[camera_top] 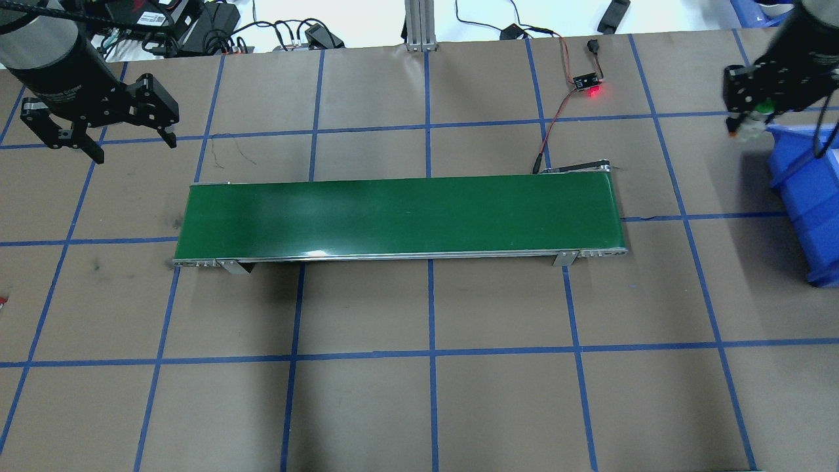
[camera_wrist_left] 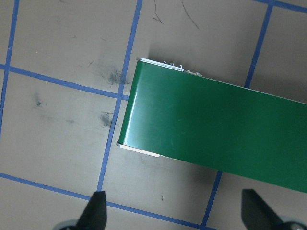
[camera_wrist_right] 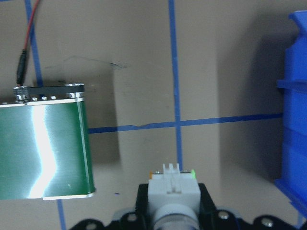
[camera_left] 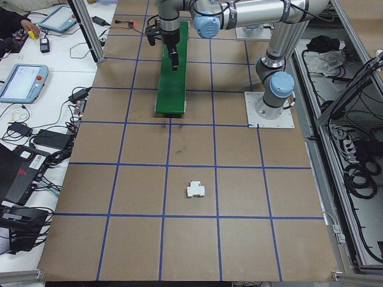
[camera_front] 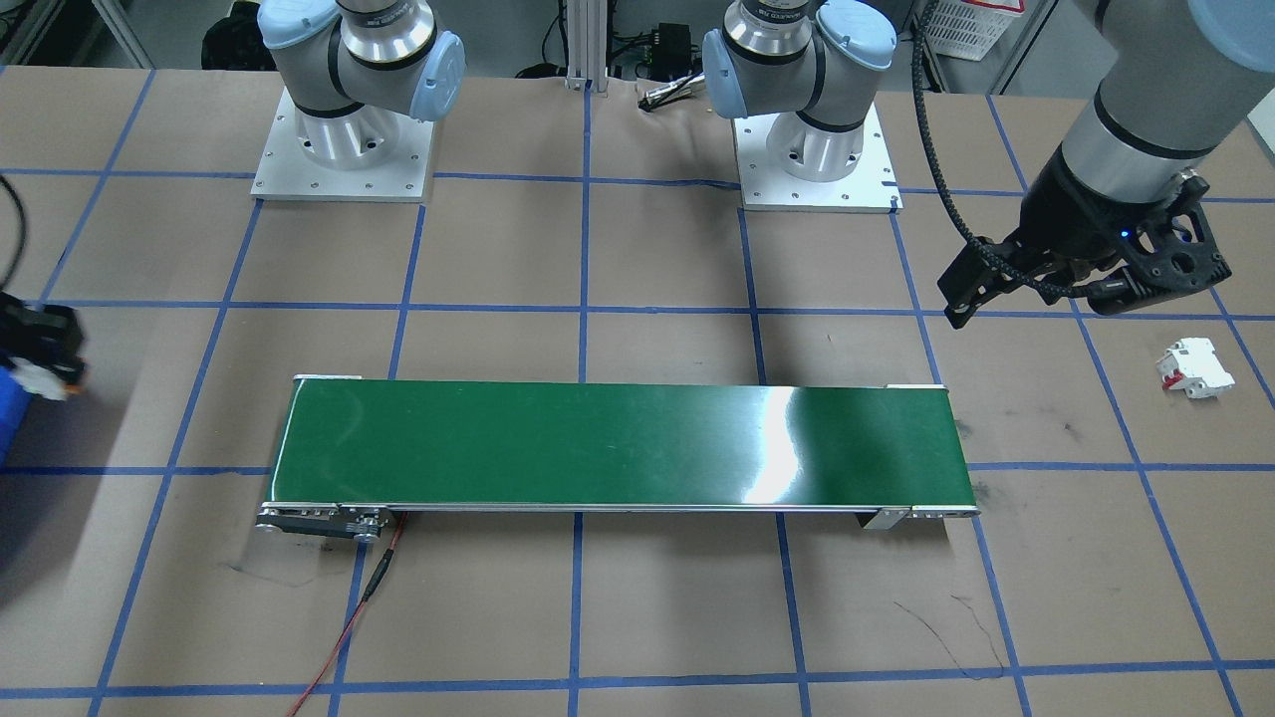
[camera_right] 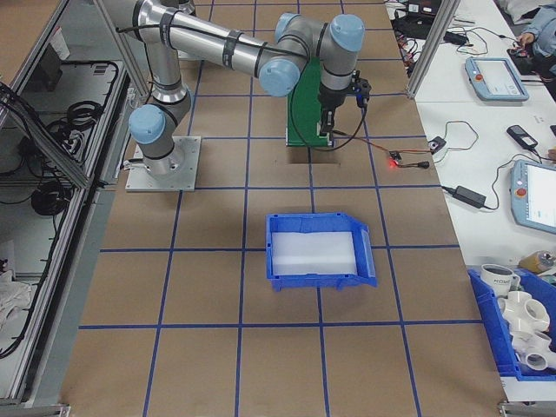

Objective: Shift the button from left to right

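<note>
The right pincer (camera_top: 747, 121) is hanging at the upper right of the overhead view, clamping the button (camera_top: 754, 118) between its fingers, just beside the upper left corner of the blue bin (camera_top: 809, 196). In the right wrist view the button (camera_wrist_right: 173, 189) is sitting at the bottom centre of the frame, its white blocky body facing outward, with dark pincer parts pressed against both its sides; below it lie the brown tabletop (camera_wrist_right: 144, 72) and a blue tape line, with the bin's wall (camera_wrist_right: 295, 124) at the right edge and the end of the green conveyor belt (camera_wrist_right: 43, 148) at the left.

The left pincer (camera_top: 98, 134) is hovering at the upper left of the overhead view, above the tabletop and beyond the left end of the belt (camera_top: 400, 216). Its jaws are standing wide apart with nothing between them; in the left wrist view the two fingertips (camera_wrist_left: 93, 208) are showing at the bottom corners, well apart, over the tabletop beside the belt's end (camera_wrist_left: 216, 129).

In the front-facing view a white circuit breaker (camera_front: 1193, 368) with red marks is lying on the tabletop at the right, below the left pincer (camera_front: 1036, 279). At the upper right of the overhead view a small board with a red light (camera_top: 593, 88) is resting near the belt's far corner.
</note>
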{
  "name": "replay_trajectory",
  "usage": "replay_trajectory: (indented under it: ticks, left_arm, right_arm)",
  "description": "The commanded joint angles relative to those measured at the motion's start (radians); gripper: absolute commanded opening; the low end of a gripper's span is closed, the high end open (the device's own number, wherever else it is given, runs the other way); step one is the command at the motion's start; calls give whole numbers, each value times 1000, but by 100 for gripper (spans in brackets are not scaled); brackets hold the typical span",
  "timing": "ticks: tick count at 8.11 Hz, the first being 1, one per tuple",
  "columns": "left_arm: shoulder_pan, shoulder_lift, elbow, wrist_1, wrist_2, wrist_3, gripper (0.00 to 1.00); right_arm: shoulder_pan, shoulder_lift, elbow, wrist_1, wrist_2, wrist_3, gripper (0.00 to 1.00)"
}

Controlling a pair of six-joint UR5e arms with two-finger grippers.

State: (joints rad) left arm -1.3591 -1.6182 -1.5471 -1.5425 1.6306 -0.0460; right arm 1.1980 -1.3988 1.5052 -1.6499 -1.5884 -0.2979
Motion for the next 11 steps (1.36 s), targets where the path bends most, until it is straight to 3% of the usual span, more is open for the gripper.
replay_trajectory:
  ticks: [1,2,5,10,11]
  left_arm:
    - [0,-5,2,-2,5,0,100]
    - [0,-3,1,-1,3,0,100]
    - [0,-11,2,-2,3,-2,100]
    - [0,-8,-1,-2,5,0,100]
    - [0,-6,1,-2,5,-2,100]
  right_arm:
    - [-229,7,-6,1,-57,-292,0]
    - [-295,26,-5,-8,-56,-363,0]
    - [-406,171,-5,-186,-53,-539,0]
    - [-448,293,-3,-248,-50,-592,0]
    - [-448,319,-3,-293,-50,-601,0]
